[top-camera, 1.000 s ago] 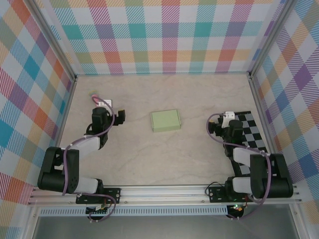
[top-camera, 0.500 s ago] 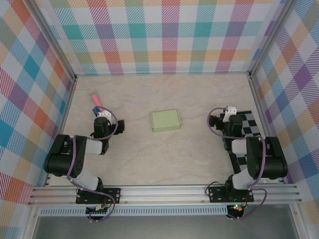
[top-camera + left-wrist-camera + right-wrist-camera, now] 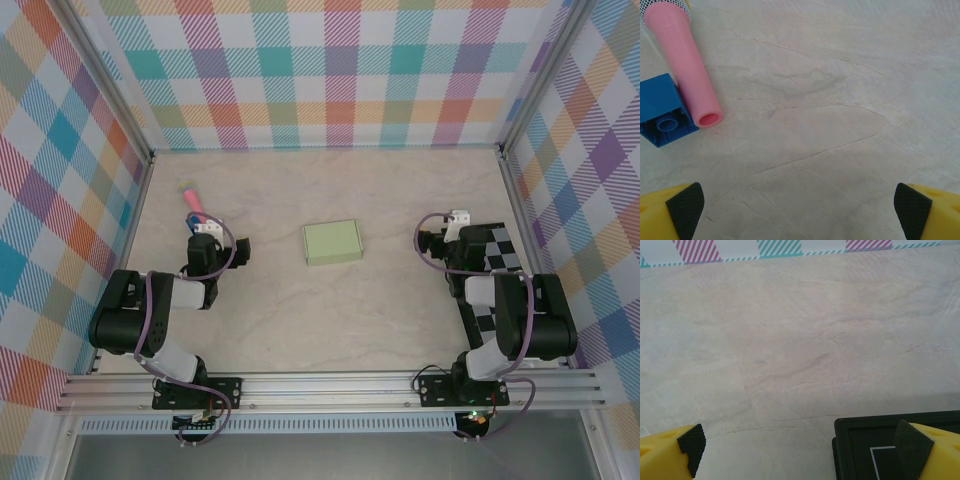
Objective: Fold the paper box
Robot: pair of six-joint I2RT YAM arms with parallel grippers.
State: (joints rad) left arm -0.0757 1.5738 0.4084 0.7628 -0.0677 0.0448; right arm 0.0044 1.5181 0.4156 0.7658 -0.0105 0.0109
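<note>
Paper box (image 3: 333, 242) at frame centre, long axis left-right, right end slightly higher; left gripper (image 3: 799, 206) and right gripper (image 3: 801, 442) both spread apart, empty.

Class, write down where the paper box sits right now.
In the top external view, the paper box lies near the middle of the table, with the pink stick off to its left and the checkered board to its right.

Count: paper box (image 3: 332, 242), 1. Black-and-white checkered board (image 3: 503, 252), 1. Pink tube (image 3: 687, 65), 1. Blue block (image 3: 662, 110), 1. Grippers, 2: left gripper (image 3: 799, 207) and right gripper (image 3: 802, 445), each with 2 yellow, black-padded fingers.
</note>
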